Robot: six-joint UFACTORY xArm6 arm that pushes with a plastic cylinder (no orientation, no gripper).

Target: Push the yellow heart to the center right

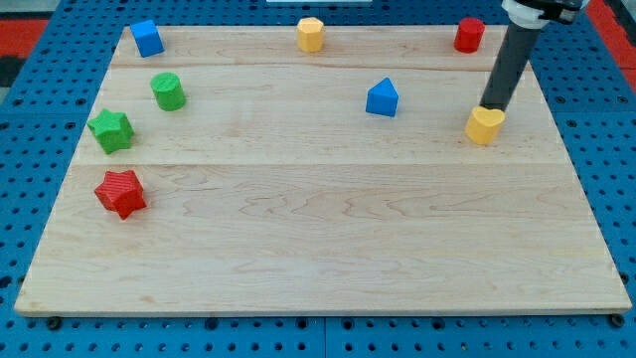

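Observation:
The yellow heart (484, 126) lies on the wooden board (318, 229) near its right edge, in the upper half of the view. My tip (492, 105) stands just above the heart, touching or nearly touching its top edge. The dark rod rises from there toward the view's top right.
A red cylinder (469, 35) sits at the top right, a yellow hexagonal block (311, 34) at the top middle, a blue block (147, 38) at the top left. A blue triangular block (383, 98) lies left of the heart. A green cylinder (168, 91), green star (111, 130) and red star (121, 193) sit at the left.

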